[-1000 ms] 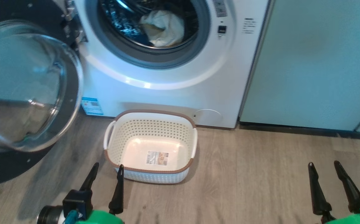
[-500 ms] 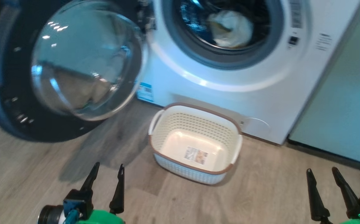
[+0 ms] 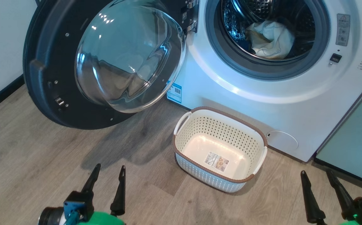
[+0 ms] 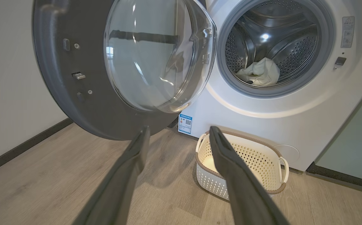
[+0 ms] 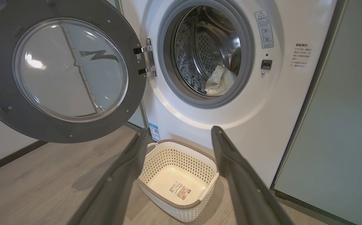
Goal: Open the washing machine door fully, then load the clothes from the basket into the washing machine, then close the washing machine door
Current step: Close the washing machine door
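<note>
Fingers of both grippers stood apart in the head view, holding nothing: the left gripper (image 3: 110, 166) low at the left and the right gripper (image 3: 315, 172) low at the right, each pointing up over the wooden floor (image 3: 27, 156). The basket (image 3: 220, 131) sat between and ahead of them, just before the washing machine (image 3: 231, 103), a label sticker (image 3: 216, 162) on its bottom. The washing machine door (image 3: 43, 78) hung open ahead of the left gripper, well apart from it. The clothes (image 3: 270, 39) lay in the drum (image 3: 231, 12).

Seen from the left wrist, the spread fingers rose with their tips beneath the door's lower edge; the basket stood partly behind the right-hand one.

From the right wrist, the basket lay between the parted fingers, the door at upper left on its hinge (image 5: 148, 61), and the clothes were in the drum above.
</note>
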Available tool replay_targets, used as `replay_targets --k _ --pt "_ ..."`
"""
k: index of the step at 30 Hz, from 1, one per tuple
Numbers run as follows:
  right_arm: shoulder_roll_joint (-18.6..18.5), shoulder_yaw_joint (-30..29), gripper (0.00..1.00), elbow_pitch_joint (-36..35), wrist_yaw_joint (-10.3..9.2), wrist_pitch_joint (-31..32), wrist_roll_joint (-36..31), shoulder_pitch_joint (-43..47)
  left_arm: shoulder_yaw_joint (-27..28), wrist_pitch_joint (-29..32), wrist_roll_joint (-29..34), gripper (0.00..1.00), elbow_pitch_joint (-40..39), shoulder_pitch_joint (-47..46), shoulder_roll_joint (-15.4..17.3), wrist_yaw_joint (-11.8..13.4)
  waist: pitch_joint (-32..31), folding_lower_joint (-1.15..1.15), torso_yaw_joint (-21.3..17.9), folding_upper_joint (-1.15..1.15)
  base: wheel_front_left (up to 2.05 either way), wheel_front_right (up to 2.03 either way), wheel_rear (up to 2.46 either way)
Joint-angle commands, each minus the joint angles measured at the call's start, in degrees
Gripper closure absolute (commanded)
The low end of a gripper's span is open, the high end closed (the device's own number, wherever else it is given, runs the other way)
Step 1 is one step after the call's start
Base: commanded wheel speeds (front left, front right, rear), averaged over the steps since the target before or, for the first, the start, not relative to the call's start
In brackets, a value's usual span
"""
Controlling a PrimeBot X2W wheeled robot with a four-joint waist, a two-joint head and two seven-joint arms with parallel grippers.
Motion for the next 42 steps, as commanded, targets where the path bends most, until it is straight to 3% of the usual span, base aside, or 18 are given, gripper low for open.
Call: replay_targets --k 1,6,7,8,9,14,19,22,28,30,36,42 --pt "-0.8 1.0 0.00 -1.6 -0.16 0.1 0.0 -1.7 2.6 -0.4 0.6 0.00 -2.0 -2.0 0.0 0.3 0.0 0.00 -0.2 0.00 0.00 0.00 0.00" --pt "-0.8 0.9 0.00 -1.7 -0.16 0.2 0.0 -1.6 2.9 -0.4 0.6 0.01 -2.2 -1.9 -0.1 0.2 0.1 0.00 -0.2 0.00 0.00 0.00 0.00" --pt "-0.8 0.9 0.00 -1.7 -0.16 0.2 0.0 -1.6 3.0 -0.4 0.6 0.29 -2.2 -1.9 -0.1 0.2 0.1 0.00 -0.2 0.00 0.00 0.00 0.00" --pt "-0.8 0.9 0.00 -1.7 -0.16 0.2 0.0 -1.6 3.0 -0.4 0.6 0.73 -2.3 -1.9 -0.1 0.1 0.1 0.00 -0.2 0.00 0.00 0.00 0.00" --pt "-0.8 0.8 0.00 -1.8 -0.16 0.3 0.0 -1.6 3.1 -0.4 0.6 1.00 -2.3 -1.9 -0.1 0.0 0.1 0.00 -0.2 0.00 0.00 0.00 0.00" --pt "-0.7 0.8 0.00 -1.9 -0.16 0.3 -0.1 -1.6 3.4 -0.4 0.4 1.00 -2.5 -1.6 -0.3 -0.7 0.0 0.00 -0.1 0.00 0.00 0.00 0.00" --pt "-0.7 0.7 0.00 -1.9 -0.16 0.3 -0.1 -1.7 4.4 -0.4 -2.9 1.00 -3.5 -0.9 -1.6 -3.7 0.0 0.00 -0.2 0.00 0.00 0.00 0.00" --pt "-0.7 0.6 0.00 -1.9 -0.16 0.3 -0.2 -1.7 6.3 -0.4 -9.1 1.00 -4.9 -0.3 -4.2 -7.7 0.0 0.00 -0.1 0.00 0.00 0.00 0.00" --pt "-0.7 0.4 0.00 -2.2 -0.16 0.5 -0.3 -1.5 15.9 -0.4 -29.3 1.00 -6.9 1.7 -10.8 -20.9 0.2 0.00 0.3 0.00 0.00 0.00 0.00" --pt "-0.7 0.3 0.00 -2.3 -0.16 0.6 -0.4 -1.4 19.0 -0.4 -36.2 1.00 -7.5 2.1 -11.9 -23.3 0.2 0.00 0.4 0.00 0.00 0.00 0.00" --pt "-0.7 -0.6 0.00 -3.1 -0.16 0.9 -0.5 -0.6 26.8 -0.4 -55.5 1.00 -16.3 2.0 -12.8 -24.8 0.2 0.00 1.8 0.00 0.00 0.00 0.00" --pt "-0.7 -1.1 0.00 -4.0 -0.16 1.6 -0.6 -0.1 37.6 -0.4 -66.7 1.00 -26.3 -0.5 -9.2 -24.9 0.5 0.00 3.7 0.00 0.00 0.00 0.00"
